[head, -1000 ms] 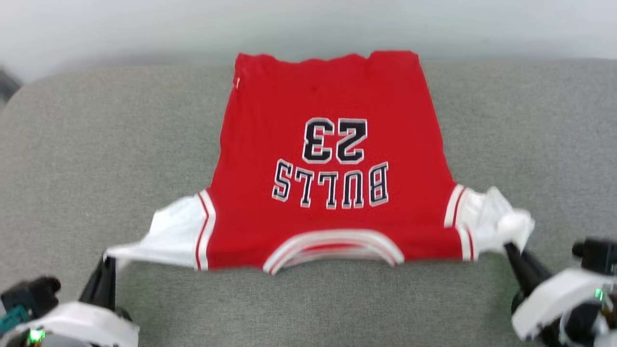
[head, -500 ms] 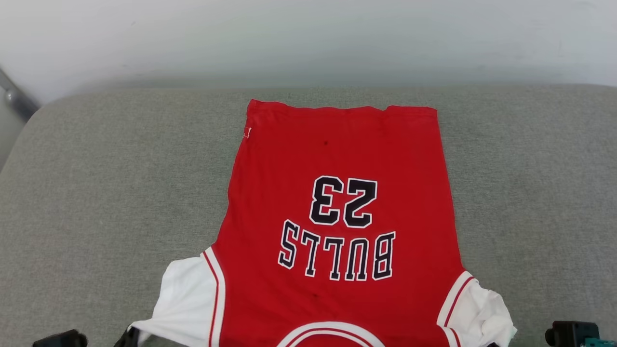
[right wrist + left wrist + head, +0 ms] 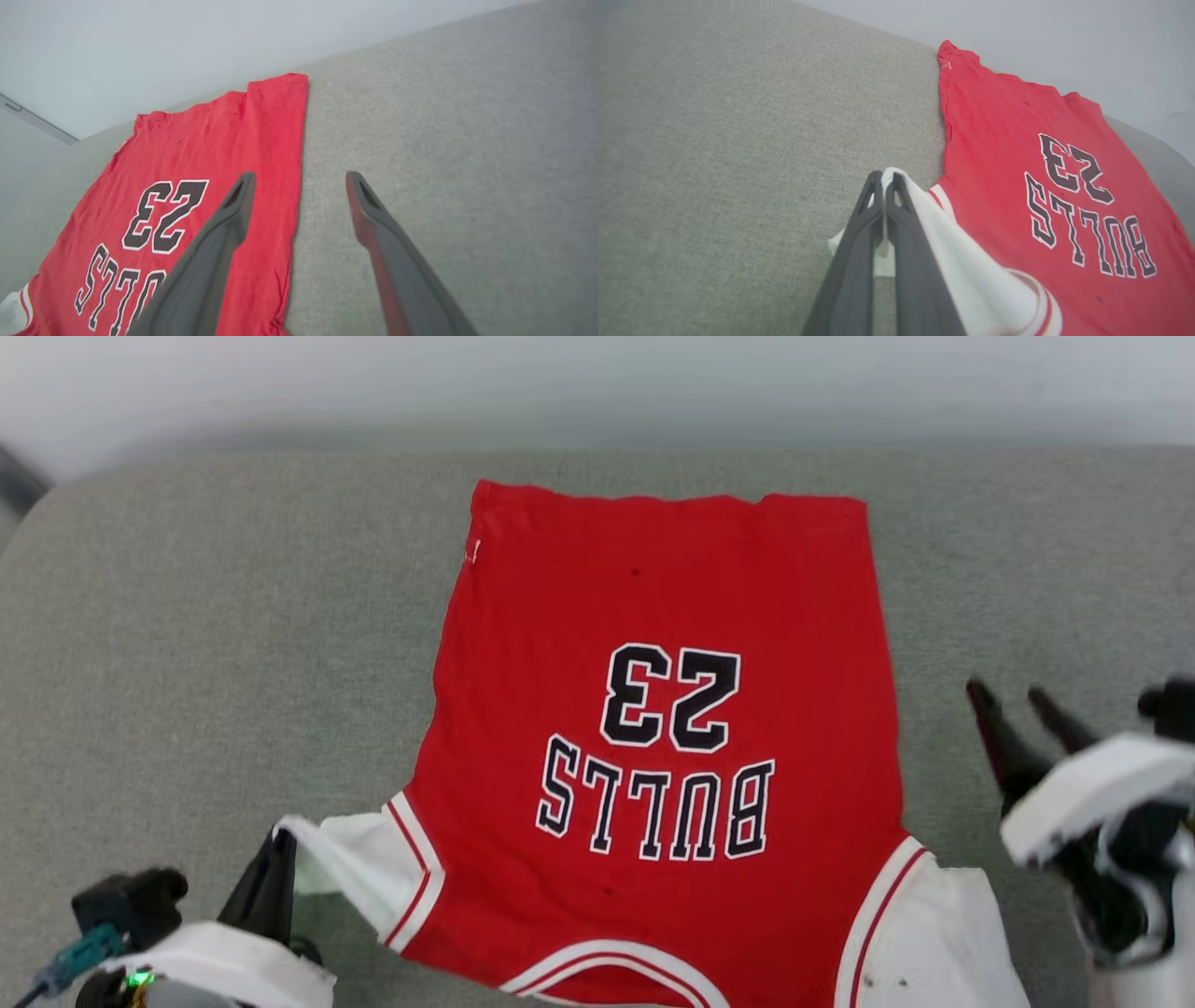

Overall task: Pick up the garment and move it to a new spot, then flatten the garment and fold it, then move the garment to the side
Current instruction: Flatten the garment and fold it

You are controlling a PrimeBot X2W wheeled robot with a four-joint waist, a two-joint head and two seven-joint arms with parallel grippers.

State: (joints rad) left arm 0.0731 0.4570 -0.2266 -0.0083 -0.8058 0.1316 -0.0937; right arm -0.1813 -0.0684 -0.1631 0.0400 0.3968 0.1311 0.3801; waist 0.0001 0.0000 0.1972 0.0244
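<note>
The left fingers point(image 3: 266, 887) point(image 3: 876, 198), slanting up from the near left corner, are pressed together on the edge of a white sleeve, holding it raised. The garment point(image 3: 653, 616) point(image 3: 1017, 140) point(image 3: 210, 149), thin red mesh with black, white-edged numbers, lies flat mid-way on the grey woven surface point(image 3: 187, 616), collar nearest. The right fingers point(image 3: 999, 747) point(image 3: 233, 210) are spread and empty, just beside its right edge, pointing away.

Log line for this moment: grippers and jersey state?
left gripper: shut on garment sleeve | right gripper: open, empty, over grey cushion beside garment | garment: body flat, lettering up
</note>
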